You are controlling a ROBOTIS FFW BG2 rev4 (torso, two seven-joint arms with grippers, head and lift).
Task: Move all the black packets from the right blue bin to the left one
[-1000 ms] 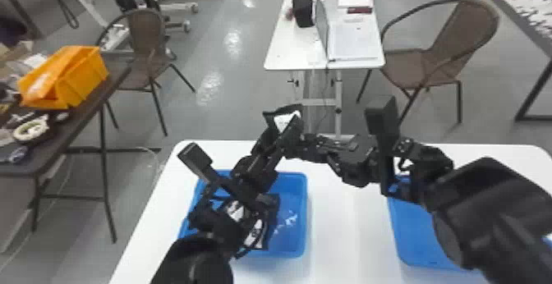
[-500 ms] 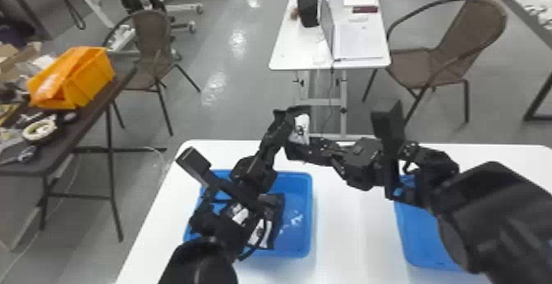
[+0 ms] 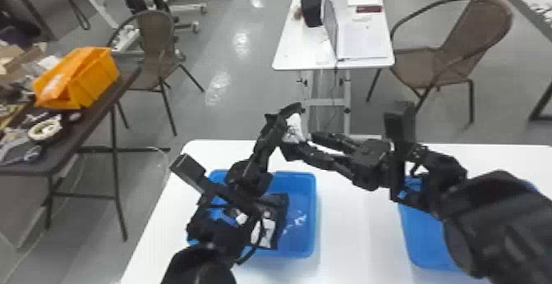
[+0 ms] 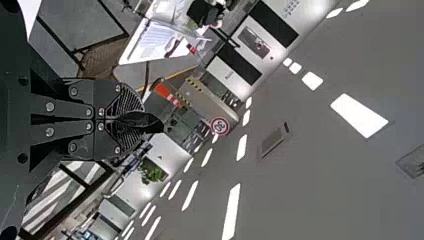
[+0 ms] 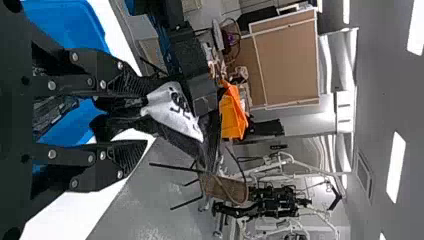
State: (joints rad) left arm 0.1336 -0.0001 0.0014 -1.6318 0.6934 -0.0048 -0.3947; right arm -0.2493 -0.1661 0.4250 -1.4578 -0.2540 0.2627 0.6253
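Gripping: my left pincer [image 3: 286, 118] is closed on a black packet [image 3: 294, 129] with a white patch.
Right pincer [image 3: 301, 144]: fingers apart, packet between them.
Left blue bin [image 3: 313, 213]: another black packet [image 3: 269, 230] inside.
Right blue bin [image 3: 425, 238]: on the white tabletop [image 3: 357, 238].

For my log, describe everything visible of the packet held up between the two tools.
The packet is black, with a white label bearing dark print. It looks like thin, flexible film, creased and bunched rather than flat. It slants in the air, showing near the left bin's far edge in the head view. The left tool is closed on it. Its narrowed end points into the gap between the right tool's parted fingers; whether they touch it cannot be told.
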